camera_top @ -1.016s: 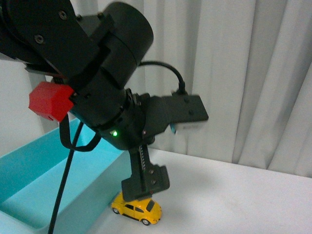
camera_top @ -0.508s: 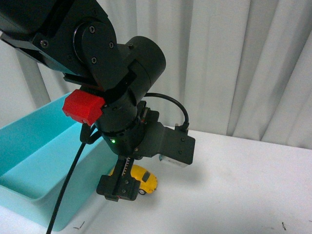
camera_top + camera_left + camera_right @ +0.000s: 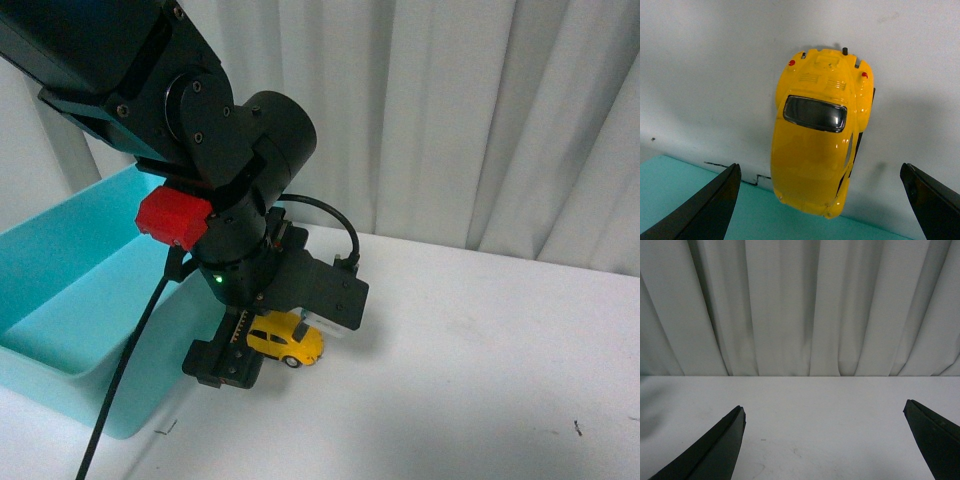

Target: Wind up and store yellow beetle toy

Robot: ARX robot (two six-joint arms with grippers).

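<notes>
**Left hand (image 3: 224, 366) spread wide around the yellow beetle toy (image 3: 288, 341)**

At the far left of the front view a teal bin (image 3: 60, 270) stands on the white table (image 3: 480, 390) with its top open. A black cable (image 3: 118, 400) hangs down in front of the bin's near wall. Just right of the bin the left arm reaches down, with a red block (image 3: 172, 220) on its side and a small green light (image 3: 213, 279) below that. The left hand at its end points at the table, close by the bin's near corner.

The yellow beetle toy stands on its wheels on the table just beside that corner, outside the bin, its left end partly behind the hand. The left wrist view shows the toy from above, with a dark window and two red lamps. It lies between the two dark fingers (image 3: 705, 207), which stand far apart, with table showing on either side of the car. The hand is fully spread and grips nothing. A strip of the teal bin fills the part of that view next to one end of the car. Whether the hand touches the table I cannot tell.

Further right the table is white, and a pale pleated curtain (image 3: 450, 120) hangs behind it. The right hand (image 3: 824, 407) shows only in its own wrist view. Its fingers are wide apart with nothing between them, above the table and facing the curtain.
</notes>
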